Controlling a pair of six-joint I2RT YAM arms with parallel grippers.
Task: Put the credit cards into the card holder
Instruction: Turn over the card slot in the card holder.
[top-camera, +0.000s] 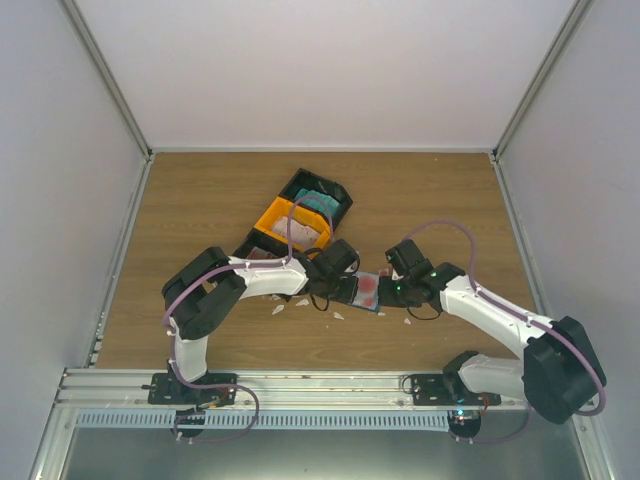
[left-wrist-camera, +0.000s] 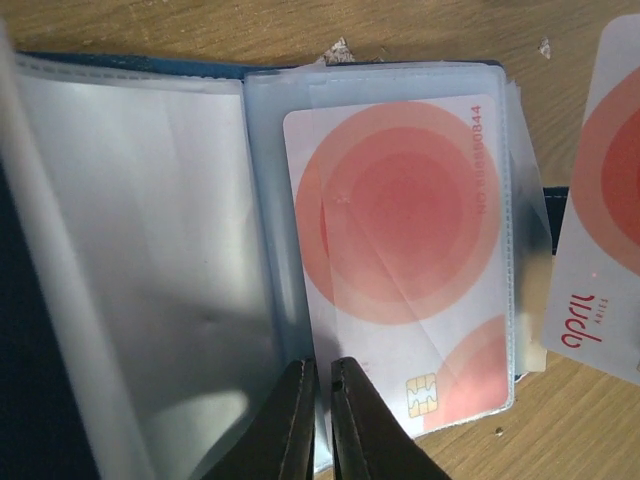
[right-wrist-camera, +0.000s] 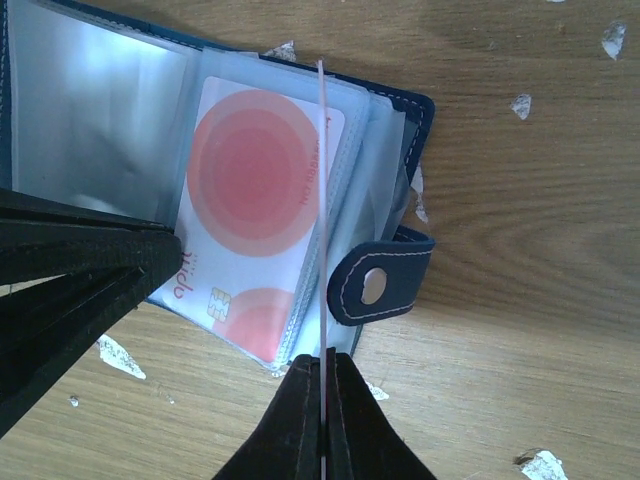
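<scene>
On the brown wood-grain table (top-camera: 200, 210), behind the left arm's reach, an orange plastic bin (top-camera: 272, 214) sat against a black plastic bin (top-camera: 300, 184). The left gripper (left-wrist-camera: 321, 415) had its two black fingers drawn almost together, with only a sliver between them. They were at the left edge of a clear plastic sleeve (left-wrist-camera: 150, 250) belonging to the navy-blue folding card holder (right-wrist-camera: 400, 262). The card holder lay open and flat on the table between the two grippers, near the front middle, with its snap tab turned toward the right arm's side. A white credit card with red circles and a gold chip (left-wrist-camera: 400, 250) sat tucked inside one sleeve, just to the right of the left gripper's fingertips.

Further right, a second white card with a red blotch (left-wrist-camera: 605, 220) stood on edge above the right side of the holder, not yet in any sleeve. The right gripper (right-wrist-camera: 323, 400) was closed tightly on that card's near edge. Small irregular white scraps (right-wrist-camera: 117, 355) were scattered over the wood around the holder.
</scene>
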